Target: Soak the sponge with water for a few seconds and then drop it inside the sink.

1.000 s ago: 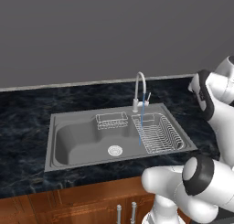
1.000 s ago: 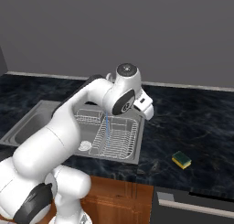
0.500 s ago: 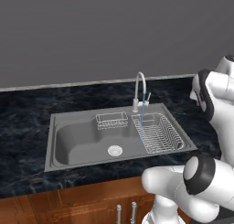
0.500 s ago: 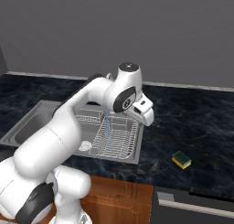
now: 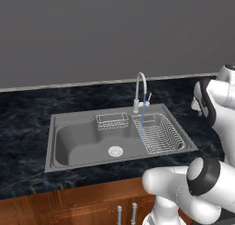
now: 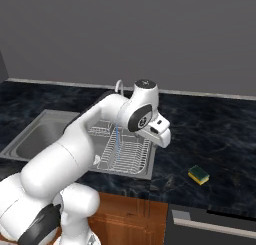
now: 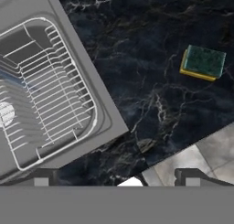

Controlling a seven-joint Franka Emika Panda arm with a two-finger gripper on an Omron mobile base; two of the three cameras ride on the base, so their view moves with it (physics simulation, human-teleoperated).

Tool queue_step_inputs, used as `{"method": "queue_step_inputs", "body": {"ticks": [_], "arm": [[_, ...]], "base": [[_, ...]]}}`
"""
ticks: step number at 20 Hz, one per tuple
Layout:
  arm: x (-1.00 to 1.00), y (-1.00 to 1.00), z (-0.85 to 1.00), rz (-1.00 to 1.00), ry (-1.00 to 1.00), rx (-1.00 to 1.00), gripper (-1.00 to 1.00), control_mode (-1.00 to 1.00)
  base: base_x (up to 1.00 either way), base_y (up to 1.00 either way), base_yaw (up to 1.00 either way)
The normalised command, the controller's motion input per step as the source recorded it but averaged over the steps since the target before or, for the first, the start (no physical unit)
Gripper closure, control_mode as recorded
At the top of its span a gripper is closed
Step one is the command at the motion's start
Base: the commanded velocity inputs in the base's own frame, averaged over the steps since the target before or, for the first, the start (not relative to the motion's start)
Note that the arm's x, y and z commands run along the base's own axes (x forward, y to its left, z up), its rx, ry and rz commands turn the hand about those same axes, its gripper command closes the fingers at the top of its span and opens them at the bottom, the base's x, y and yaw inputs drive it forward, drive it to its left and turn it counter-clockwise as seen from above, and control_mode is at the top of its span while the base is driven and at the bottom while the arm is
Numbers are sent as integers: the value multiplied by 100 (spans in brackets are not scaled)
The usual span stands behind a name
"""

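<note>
The tool (image 7: pixel 116 178) hangs with its jaws spread wide and nothing between them, above bare black marbled surface (image 7: pixel 151 95). The flat yellow sponge with a dark green top (image 7: pixel 202 63) lies ahead of it, to one side, well apart. On the other side sits the grey steel sink (image 7: pixel 98 104), holding a wire dish rack (image 7: pixel 55 99). A thin blue water stream (image 6: pixel 116 141) falls from the curved chrome faucet (image 5: pixel 140 88) into that rack.

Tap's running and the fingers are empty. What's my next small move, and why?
Probably swing the gripper toward the sponge and lower over it. The sponge lies untouched on the dark counter, to the right of the sink, while the open fingers hover well short of it, holding nothing.
</note>
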Motion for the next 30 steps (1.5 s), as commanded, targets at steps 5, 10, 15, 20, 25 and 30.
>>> {"method": "queue_step_inputs", "body": {"ticks": [5, 10, 15, 20, 25, 30], "arm": [[-18, -7, -21, 6, 0, 0, -100, -100], [-16, -10, -28, 7, 0, 0, -100, -100], [-6, -9, -9, 9, 2, -1, -100, -100], [1, -7, 0, 8, 11, -1, -100, -100], [13, 0, 0, 0, 18, 0, -100, -100], [9, 0, 0, 0, 9, 0, -100, -100]], "base": [[0, 0, 0], [0, 0, 0], [0, 0, 0], [0, 0, 0], [0, 0, 0], [0, 0, 0]]}}
